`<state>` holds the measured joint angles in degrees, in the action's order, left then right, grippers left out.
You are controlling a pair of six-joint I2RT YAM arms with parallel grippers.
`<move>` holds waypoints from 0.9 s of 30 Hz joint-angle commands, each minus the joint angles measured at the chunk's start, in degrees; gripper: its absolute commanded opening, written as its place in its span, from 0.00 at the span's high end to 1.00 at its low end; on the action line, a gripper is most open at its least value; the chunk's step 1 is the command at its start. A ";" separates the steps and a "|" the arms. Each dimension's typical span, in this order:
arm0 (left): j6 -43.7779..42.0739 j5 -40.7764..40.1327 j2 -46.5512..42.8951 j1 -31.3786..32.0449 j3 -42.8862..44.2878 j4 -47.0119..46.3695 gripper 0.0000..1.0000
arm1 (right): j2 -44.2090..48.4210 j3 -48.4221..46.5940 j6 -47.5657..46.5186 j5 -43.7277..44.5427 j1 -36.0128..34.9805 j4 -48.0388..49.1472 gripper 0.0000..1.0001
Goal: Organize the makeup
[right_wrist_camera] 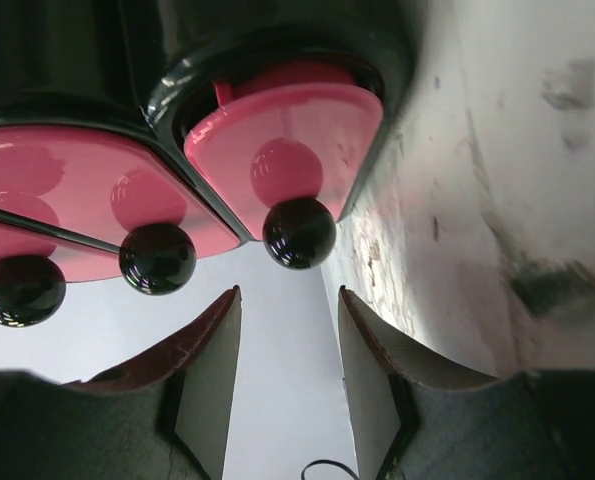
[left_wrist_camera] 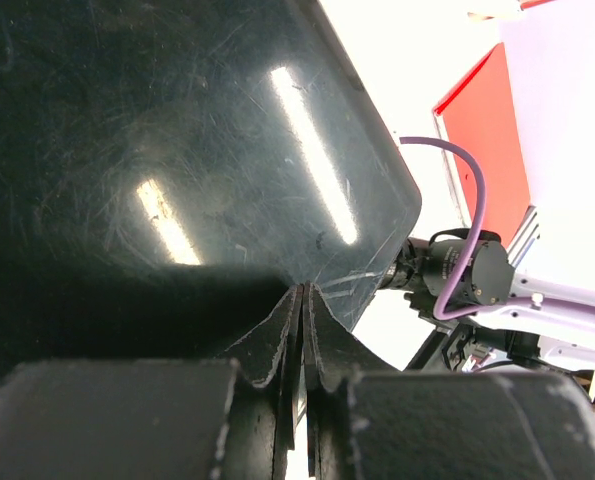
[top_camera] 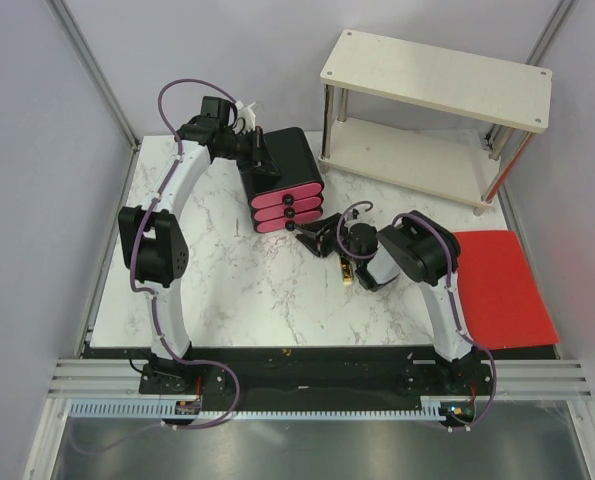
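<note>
A black box (top_camera: 295,160) with three pink drawers (top_camera: 287,208) stands at the back middle of the table. My left gripper (top_camera: 261,156) is shut, and its tips press on the box's glossy black top (left_wrist_camera: 177,150) in the left wrist view (left_wrist_camera: 303,290). My right gripper (top_camera: 315,238) is open and empty just in front of the drawers. In the right wrist view (right_wrist_camera: 289,300) it faces the black knob (right_wrist_camera: 299,232) of one pink drawer (right_wrist_camera: 287,130) without touching it. A small gold-black tube (top_camera: 347,271) lies on the table beside my right wrist. The other makeup is out of view.
A two-level wooden shelf (top_camera: 437,75) stands at the back right. A red mat (top_camera: 504,285) lies at the right edge. Two more drawer knobs (right_wrist_camera: 157,258) show left of my right gripper. The right arm (left_wrist_camera: 467,275) shows in the left wrist view.
</note>
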<state>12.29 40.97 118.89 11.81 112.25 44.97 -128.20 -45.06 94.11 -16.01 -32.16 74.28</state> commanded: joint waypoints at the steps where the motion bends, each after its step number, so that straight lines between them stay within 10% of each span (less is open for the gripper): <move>1: -6.93 -14.43 7.23 -0.04 -6.51 14.71 0.91 | -4.77 -2.05 1.34 2.03 -1.15 0.34 0.49; 17: -6.93 -13.90 7.06 -0.12 -5.99 14.79 0.91 | 1.72 -8.28 -8.58 8.09 -2.38 -31.53 0.47; 27: -6.93 -13.81 6.71 -0.12 -5.99 14.79 0.91 | 1.90 -9.35 -7.97 15.04 -2.64 -32.71 0.62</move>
<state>12.29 41.04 118.63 11.79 111.96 45.06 -124.95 -55.18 87.61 -7.25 -34.92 51.20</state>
